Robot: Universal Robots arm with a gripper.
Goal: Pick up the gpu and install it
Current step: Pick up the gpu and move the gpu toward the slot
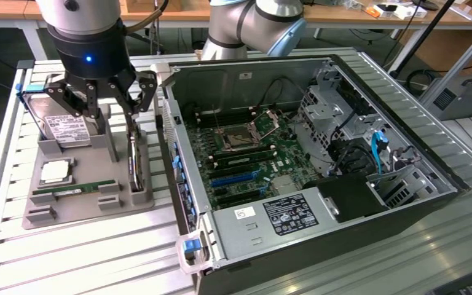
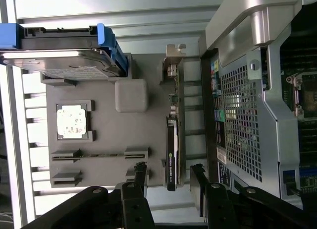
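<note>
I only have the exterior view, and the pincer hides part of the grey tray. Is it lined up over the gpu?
Observer: Yes. In the wrist view the gpu stands edge-on, in line with the gap of the open pincer, and a gap shows between it and both fingers.
Operator: Which end has the bracket?
Observer: The silver bracket is at the end away from the pincer, level with the hard drive.

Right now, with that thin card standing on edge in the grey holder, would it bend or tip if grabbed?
The gpu looks like a rigid board with a black cooler, so it probably stays stiff. Standing on its thin edge in the grey holder, it might tip if nudged sideways. The small parts along its edge likely make it fragile.
</note>
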